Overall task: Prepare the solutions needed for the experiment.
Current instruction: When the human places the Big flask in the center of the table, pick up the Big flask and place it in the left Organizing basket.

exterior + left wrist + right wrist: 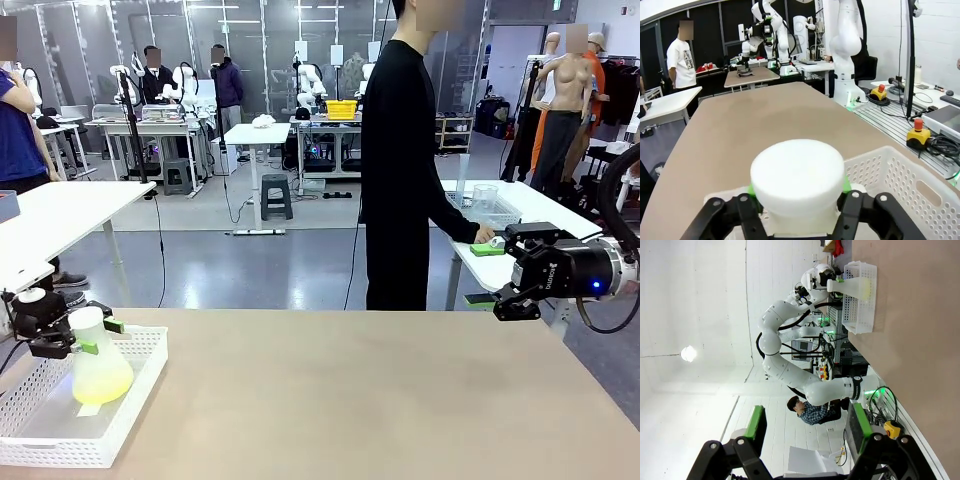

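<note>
Left gripper [88, 337] opening around neck of frosted Erlenmeyer flask [97, 369], upright in white perforated basket [128, 420] at table's left edge; yellow-green solution [100, 385] pooled low. Finish opening, back away, leave flask in basket. Right gripper [500, 299] spread apart, empty, off table's right edge.

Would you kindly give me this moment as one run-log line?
left tool: opening around flask neck | flask: yellow-green solution, in white basket | right tool: open, empty, beyond the table's right edge
</note>
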Tool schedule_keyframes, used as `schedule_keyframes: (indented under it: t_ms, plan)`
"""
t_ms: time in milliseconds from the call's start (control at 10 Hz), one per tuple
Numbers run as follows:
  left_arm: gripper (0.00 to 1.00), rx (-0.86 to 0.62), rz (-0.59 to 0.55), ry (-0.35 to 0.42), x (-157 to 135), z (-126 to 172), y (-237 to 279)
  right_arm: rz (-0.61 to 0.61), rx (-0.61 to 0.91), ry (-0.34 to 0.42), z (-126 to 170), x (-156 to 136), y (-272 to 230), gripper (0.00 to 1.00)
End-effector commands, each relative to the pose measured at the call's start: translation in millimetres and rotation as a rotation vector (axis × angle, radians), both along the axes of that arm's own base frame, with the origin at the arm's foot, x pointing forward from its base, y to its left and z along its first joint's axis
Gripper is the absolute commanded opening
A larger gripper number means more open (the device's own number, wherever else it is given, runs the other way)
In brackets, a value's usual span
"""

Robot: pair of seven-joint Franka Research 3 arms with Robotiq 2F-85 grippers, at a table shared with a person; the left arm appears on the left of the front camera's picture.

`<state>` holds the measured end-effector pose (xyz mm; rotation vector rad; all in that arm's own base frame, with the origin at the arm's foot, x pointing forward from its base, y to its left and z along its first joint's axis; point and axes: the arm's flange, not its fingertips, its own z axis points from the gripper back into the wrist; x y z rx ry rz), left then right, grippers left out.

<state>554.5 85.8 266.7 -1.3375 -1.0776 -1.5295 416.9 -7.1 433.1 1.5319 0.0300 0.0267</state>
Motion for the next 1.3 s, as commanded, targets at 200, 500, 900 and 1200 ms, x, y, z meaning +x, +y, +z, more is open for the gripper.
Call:
schedule_keyframes:
  t_ms: [200,500,900,1200]
  plan:
    - [1.00,0.038,-0.012,0.019,6.3,5.1,9.2,0.001,0.010,-0.004,1.9,1.4,0.5,0.85]
    - [1.00,0.020,0.004,0.008,4.0,2.7,8.2,0.001,0.010,-0.004,1.9,1.4,0.5,0.85]
    - [1.00,0.020,0.004,0.008,4.0,2.7,8.2,0.001,0.010,-0.004,1.9,1.4,0.5,0.85]
    - [1.00,0.038,0.033,0.023,6.4,12.1,26.9,0.001,0.010,-0.004,1.9,1.4,0.5,0.85]
